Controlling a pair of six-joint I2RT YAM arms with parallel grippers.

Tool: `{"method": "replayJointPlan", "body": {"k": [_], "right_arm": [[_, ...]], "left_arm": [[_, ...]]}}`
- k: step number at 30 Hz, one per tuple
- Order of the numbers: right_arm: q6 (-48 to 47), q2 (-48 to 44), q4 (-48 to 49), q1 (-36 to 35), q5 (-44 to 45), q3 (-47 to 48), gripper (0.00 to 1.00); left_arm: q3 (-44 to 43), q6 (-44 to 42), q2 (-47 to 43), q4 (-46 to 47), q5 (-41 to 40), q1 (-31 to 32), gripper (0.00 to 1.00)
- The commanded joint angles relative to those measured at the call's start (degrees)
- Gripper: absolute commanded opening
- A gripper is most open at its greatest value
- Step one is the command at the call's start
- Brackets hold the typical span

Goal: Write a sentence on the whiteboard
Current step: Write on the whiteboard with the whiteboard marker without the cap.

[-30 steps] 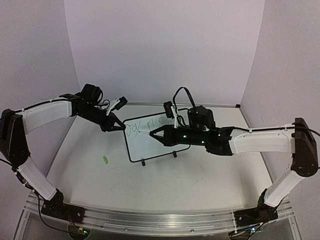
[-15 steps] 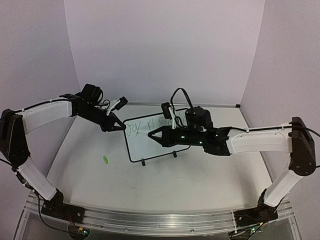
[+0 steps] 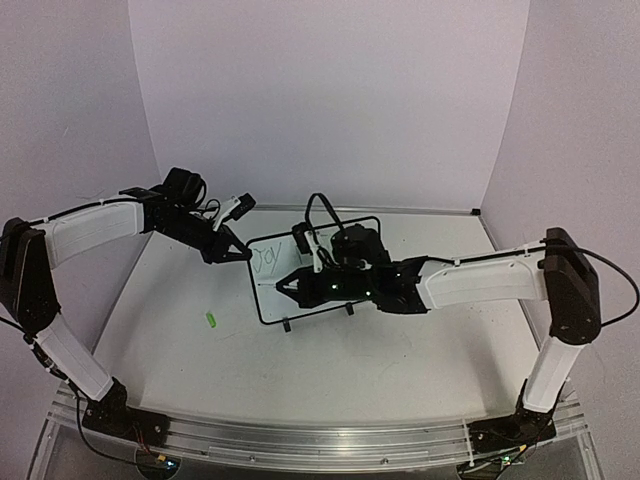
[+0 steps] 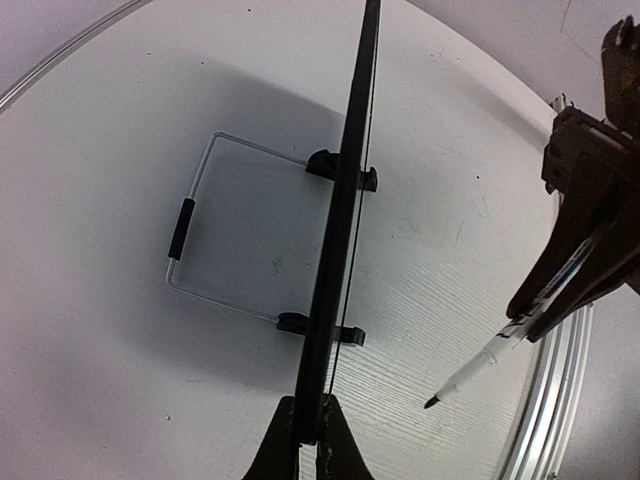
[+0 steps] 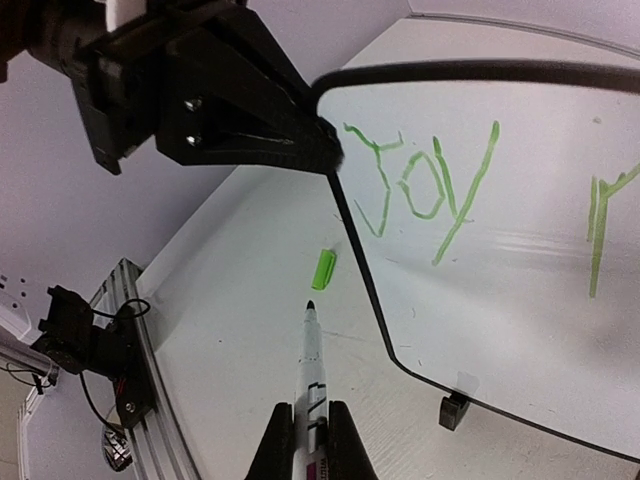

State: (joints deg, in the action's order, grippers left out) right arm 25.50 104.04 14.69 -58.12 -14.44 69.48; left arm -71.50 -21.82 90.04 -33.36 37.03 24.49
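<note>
Whiteboard (image 3: 272,300) stands upright on its 2 feet, mid table (image 3: 400,350), w/ a wire prop (image 4: 185,230) behind it. L gripper (image 4: 308,432): fingers pressed together on the frame at the board's upper-left corner, pinching it. L arm has its elbow high at far left, forearm running right & slightly down to that corner. R gripper (image 5: 311,418): fingers clamped on a marker (image 5: 312,350), nib fwd. I see the nib just off the board's left edge, not touching the white face. R arm is stretched long across the board's front from the right, forearm abt level. Sentence (image 5: 420,185) reads green "Joy" top-left, plus a stroke further right. Green cap (image 3: 211,319) lies on the table, left of the board.
</note>
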Motion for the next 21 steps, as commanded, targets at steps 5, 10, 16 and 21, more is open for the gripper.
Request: {"method": "replayJointPlan", "body": {"k": [5,10,16,21], "right_arm": [[-0.95,3.38,-2.99,-0.35,6.15,3.29,0.00],[-0.59,4.10,-3.42,-0.34,9.17,3.30,0.00],[-0.80,4.71,-3.52,-0.34,11.98,3.67,0.00],[-0.77,5.28,-3.52,-0.37,14.21,3.91,0.00]], "left_arm": [[-0.08,-1.92,1.23,-1.38,-5.60,0.38,0.00],[-0.05,-1.91,1.27,-1.37,-5.61,0.37,0.00],[-0.04,-1.95,1.43,-1.35,-5.41,0.47,0.00],[-0.04,-1.92,1.48,-1.35,-5.32,0.47,0.00]]}}
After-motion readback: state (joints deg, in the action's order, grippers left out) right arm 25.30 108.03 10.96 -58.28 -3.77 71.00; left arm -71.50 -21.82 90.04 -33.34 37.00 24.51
